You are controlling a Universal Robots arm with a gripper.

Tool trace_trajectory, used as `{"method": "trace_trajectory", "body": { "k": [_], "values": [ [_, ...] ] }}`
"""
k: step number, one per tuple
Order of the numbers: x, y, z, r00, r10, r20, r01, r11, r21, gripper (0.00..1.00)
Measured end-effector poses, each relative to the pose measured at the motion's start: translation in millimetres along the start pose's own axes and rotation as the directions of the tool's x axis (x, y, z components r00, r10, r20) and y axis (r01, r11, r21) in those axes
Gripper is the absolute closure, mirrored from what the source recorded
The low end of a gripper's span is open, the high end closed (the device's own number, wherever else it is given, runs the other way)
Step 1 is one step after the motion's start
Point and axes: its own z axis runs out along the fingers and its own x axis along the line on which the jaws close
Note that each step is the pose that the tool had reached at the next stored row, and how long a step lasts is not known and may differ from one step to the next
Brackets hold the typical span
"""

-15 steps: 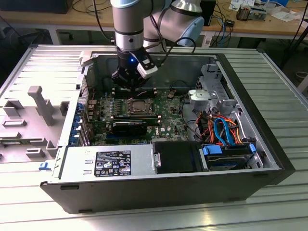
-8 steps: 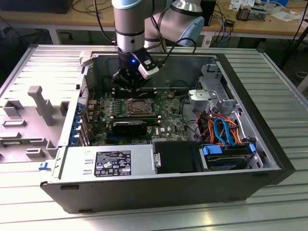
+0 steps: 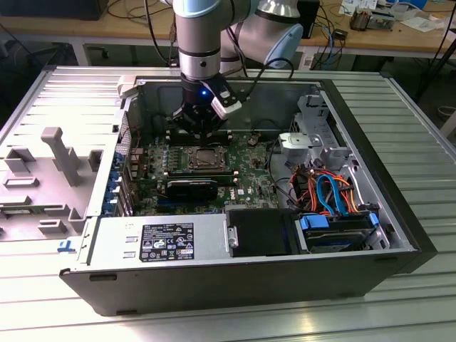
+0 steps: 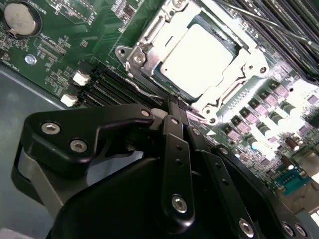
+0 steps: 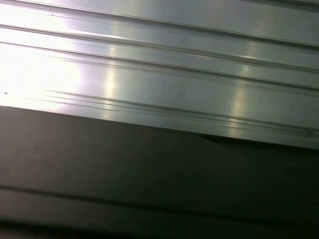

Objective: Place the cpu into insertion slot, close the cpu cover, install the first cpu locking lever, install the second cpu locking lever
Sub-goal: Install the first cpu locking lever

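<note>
Your gripper (image 4: 175, 107) fingers pressed together, empty, tips at locking lever (image 4: 144, 89) beside cpu (image 4: 199, 55) seated under cpu cover (image 4: 149, 35).

Gripper (image 4: 174, 107) tips block the cover's (image 4: 149, 37) far edge; levers too small to tell in the exterior view.

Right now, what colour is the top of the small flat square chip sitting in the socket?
Silver-grey metal, glaring nearly white. The small flat square chip shows best in the second wrist view.
</note>
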Motion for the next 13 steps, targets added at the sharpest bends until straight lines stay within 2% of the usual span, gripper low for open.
{"method": "trace_trajectory", "body": {
  "k": [13],
  "values": [
    [-15.5,-1.8,5.7,0.9998,-0.02,0.0007,0.02,0.9998,0.0013,0.89]
  ]
}}
